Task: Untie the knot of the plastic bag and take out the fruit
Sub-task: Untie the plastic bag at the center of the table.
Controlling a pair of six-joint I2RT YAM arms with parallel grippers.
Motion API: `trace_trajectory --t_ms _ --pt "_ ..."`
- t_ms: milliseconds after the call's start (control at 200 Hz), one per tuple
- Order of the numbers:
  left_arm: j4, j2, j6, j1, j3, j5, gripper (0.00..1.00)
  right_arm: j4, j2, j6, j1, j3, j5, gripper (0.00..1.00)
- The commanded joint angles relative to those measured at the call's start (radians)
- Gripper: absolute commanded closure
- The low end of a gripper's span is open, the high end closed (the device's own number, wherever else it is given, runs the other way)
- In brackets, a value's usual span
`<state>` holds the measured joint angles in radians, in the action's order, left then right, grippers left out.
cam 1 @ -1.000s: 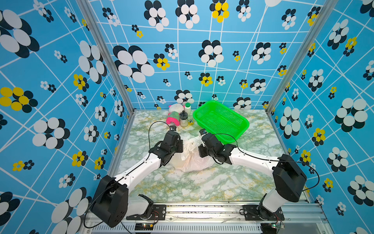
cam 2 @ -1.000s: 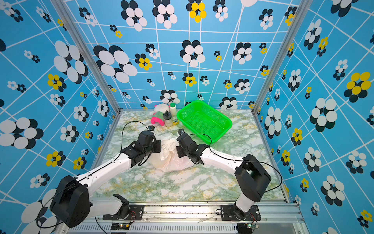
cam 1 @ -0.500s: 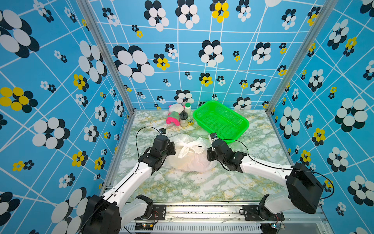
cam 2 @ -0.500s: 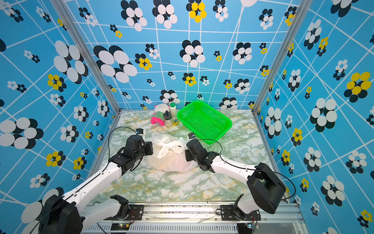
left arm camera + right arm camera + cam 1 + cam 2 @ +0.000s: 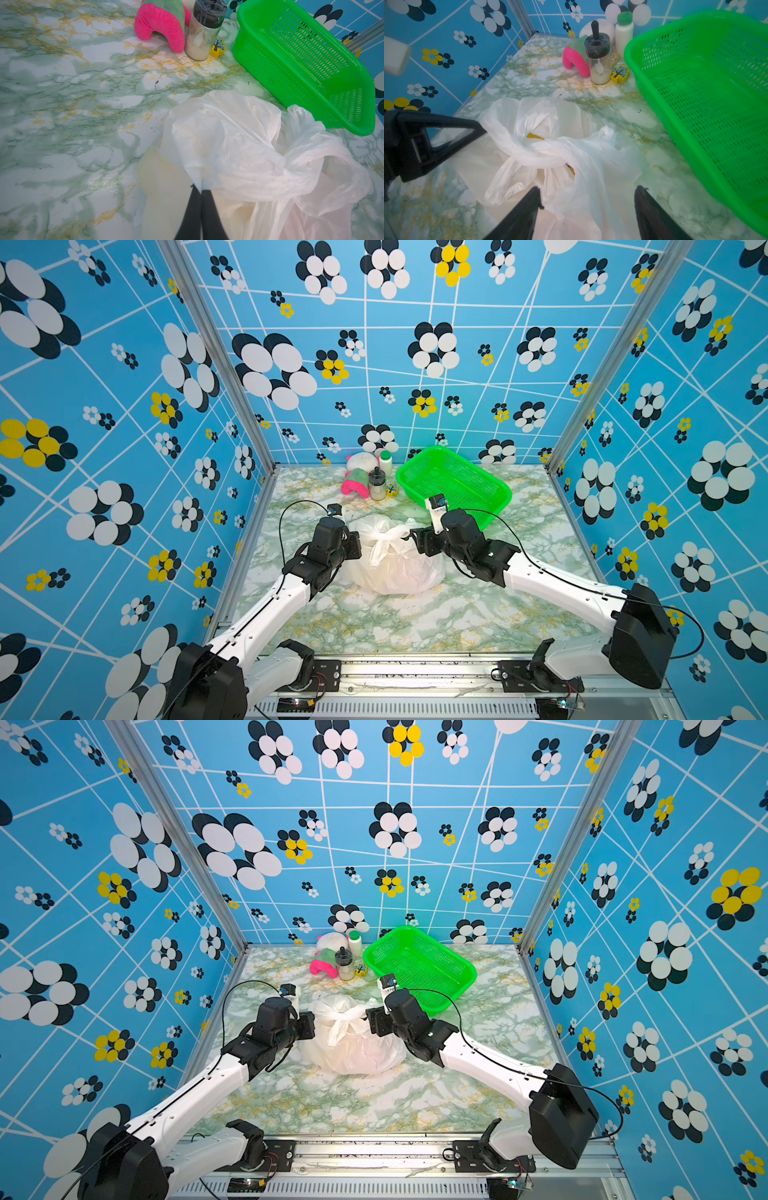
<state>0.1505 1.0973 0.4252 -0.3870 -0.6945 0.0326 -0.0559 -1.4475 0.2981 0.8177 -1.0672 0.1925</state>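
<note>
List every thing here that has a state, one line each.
plastic bag, closed and bulging
knot, tied
fruit, inside the plastic bag, mostly hidden
left pincer, shut on the plastic bag's film
right pincer, open, astride the plastic bag's film
green basket, upright, empty
jar, upright, lid on, part full
white bottle, upright, capped

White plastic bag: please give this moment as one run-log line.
thin white plastic bag: knot tied | left end effector: shut on bag film | right end effector: open
</note>
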Motion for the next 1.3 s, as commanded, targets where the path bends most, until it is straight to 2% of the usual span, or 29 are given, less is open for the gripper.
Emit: trace_trajectory --t_ms 0,165,375,400,535,605,640,665,700,740,790,815,939,1054,1294 --pt "0.011 -0.017 -0.021 -0.009 0.002 -0.014 1.0 -0.102 -0.126 -0.034 0.006 -0.106 -0.008 0.27" --pt "0.017 -0.021 -0.025 -0.009 0.0 -0.002 1.0 -0.102 -0.226 -0.026 0.005 -0.154 -0.035 0.35" --pt "0.029 -0.023 -0.027 -0.009 -0.007 0.008 1.0 -0.088 -0.226 -0.015 0.005 -0.123 -0.018 0.41" --pt "0.03 -0.026 -0.028 -0.009 -0.007 0.008 1.0 -0.086 -0.225 -0.013 0.006 -0.118 -0.013 0.44" --pt "0.033 -0.05 -0.026 -0.01 0.004 0.018 0.96 -0.083 -0.215 -0.005 0.006 -0.1 0.012 0.77" --pt "0.037 -0.061 -0.029 -0.011 0.004 0.015 0.87 -0.072 -0.199 -0.001 0.006 -0.089 0.019 0.89" --pt "0.042 -0.065 -0.03 -0.014 0.002 0.012 0.71 -0.066 -0.19 0.0 0.006 -0.084 0.02 0.93" --pt "0.045 -0.069 -0.035 -0.02 0.0 0.014 0.53 -0.063 -0.182 0.0 0.006 -0.083 0.02 0.96" --pt "0.052 -0.072 -0.042 -0.031 -0.003 0.028 0.35 -0.06 -0.171 0.001 0.006 -0.079 0.019 0.99" --pt "0.064 -0.076 -0.049 -0.053 -0.011 0.058 0.21 -0.058 -0.16 0.003 0.006 -0.075 0.017 1.0" --pt "0.073 -0.081 -0.061 -0.083 -0.022 0.1 0.1 -0.053 -0.14 0.004 0.006 -0.068 0.01 1.0" --pt "0.076 -0.083 -0.068 -0.1 -0.029 0.118 0.0 -0.05 -0.13 0.006 0.006 -0.064 0.006 1.0" --pt "0.072 -0.071 -0.117 -0.192 -0.075 0.19 0.01 -0.024 -0.086 0.015 0.006 -0.03 -0.019 1.0" --pt "0.075 0.002 -0.154 -0.263 -0.135 0.244 0.01 -0.005 -0.065 0.026 0.008 -0.011 -0.049 1.0" --pt "0.065 0.138 -0.206 -0.278 -0.192 0.34 0.01 -0.002 -0.075 0.032 0.011 -0.011 -0.062 1.0"
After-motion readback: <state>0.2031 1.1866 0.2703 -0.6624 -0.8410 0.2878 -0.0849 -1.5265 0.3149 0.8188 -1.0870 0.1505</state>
